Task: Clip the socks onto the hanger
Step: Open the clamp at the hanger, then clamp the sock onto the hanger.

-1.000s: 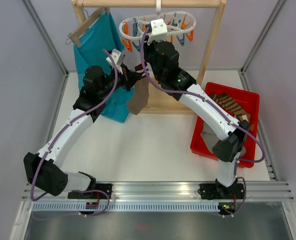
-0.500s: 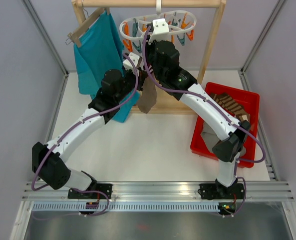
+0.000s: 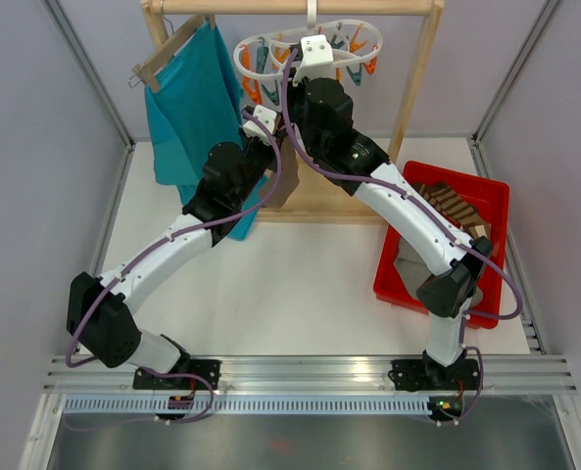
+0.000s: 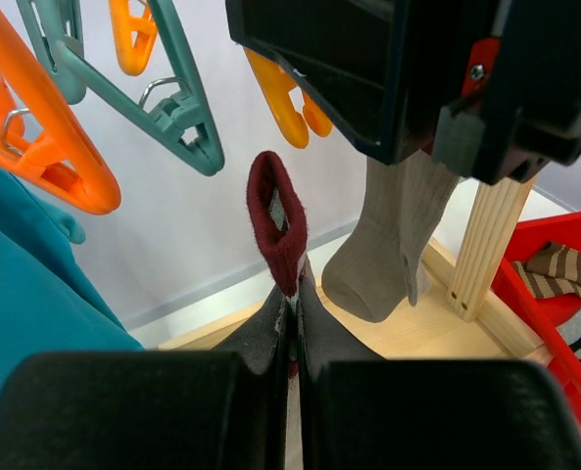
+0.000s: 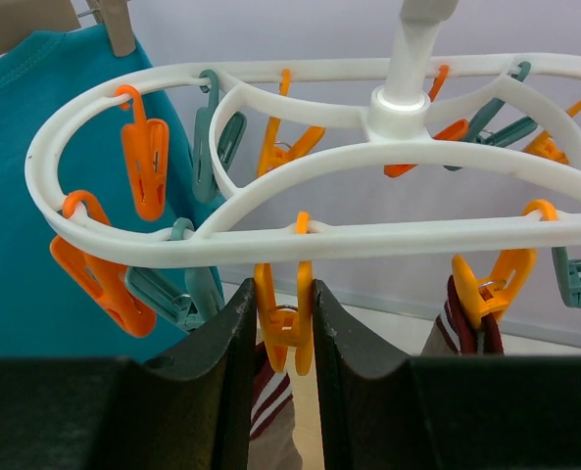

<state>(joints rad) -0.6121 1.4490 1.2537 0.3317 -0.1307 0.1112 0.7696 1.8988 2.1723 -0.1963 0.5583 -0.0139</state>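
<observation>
1. As the left arm swings in from the teal shirt point(image 3: 187, 108) side over the last second, its left hand point(image 4: 292, 338) arrives just beneath the hanger point(image 5: 388, 235), clamped shut on a sock point(image 4: 278, 220). The right hand point(image 5: 282, 304) has not shifted. Its fingers press on either side of an orange clip point(image 5: 283, 328) that dangles from the white ring.
2. That brings sock and clip close together, so I judge the carry finished. What remains is lifting the cuff into the clip's mouth. I cannot see whether that mouth is spread, as its lower end is hidden.
3. The sock is limp and taupe-grey, with a dark red cuff standing up in a loop above the left fingers, well clear of the table point(image 3: 300, 284).
4. A second sock point(image 5: 466, 323) already hangs from a neighbouring orange clip, and more lie in the red bin point(image 3: 496, 196).
</observation>
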